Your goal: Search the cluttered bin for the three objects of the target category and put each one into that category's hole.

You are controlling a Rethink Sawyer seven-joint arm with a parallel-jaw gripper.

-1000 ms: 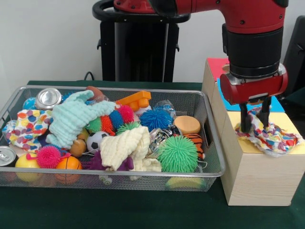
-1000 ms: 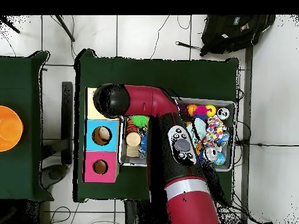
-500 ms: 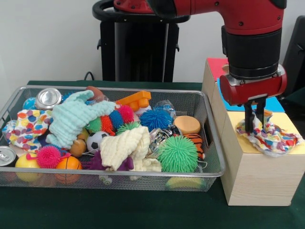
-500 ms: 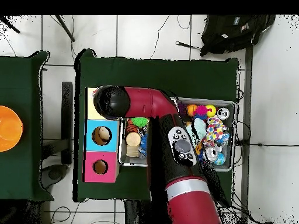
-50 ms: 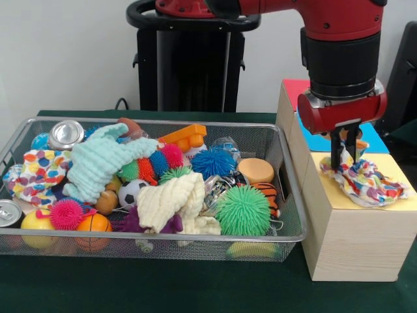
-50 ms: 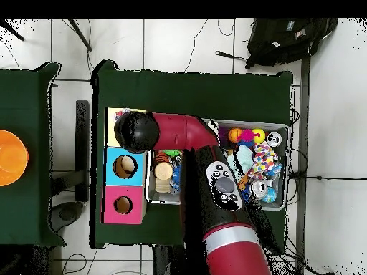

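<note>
Front view: we see the gripper [image 5: 345,155] with fingers nearly together, apparently touching the patterned cloth [image 5: 363,183] heaped on the yellow box top [image 5: 397,171]; we judge it still needs pushing into the hole. Overhead view: the arm [image 6: 183,130] hides cloth and hole.

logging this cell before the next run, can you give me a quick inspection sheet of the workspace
surface: dark green table cloth.
job's things: patterned cloth lies on the yellow top of the wooden box; wire bin beside it.
clutter: balls, cloths, cans heaped in the bin.
grippers: gripper at the cloth's edge, jaws shut or nearly; whether they pinch it is unclear.
cables: black leads on the floor.
surroundings: backpack, orange bowl.
</note>
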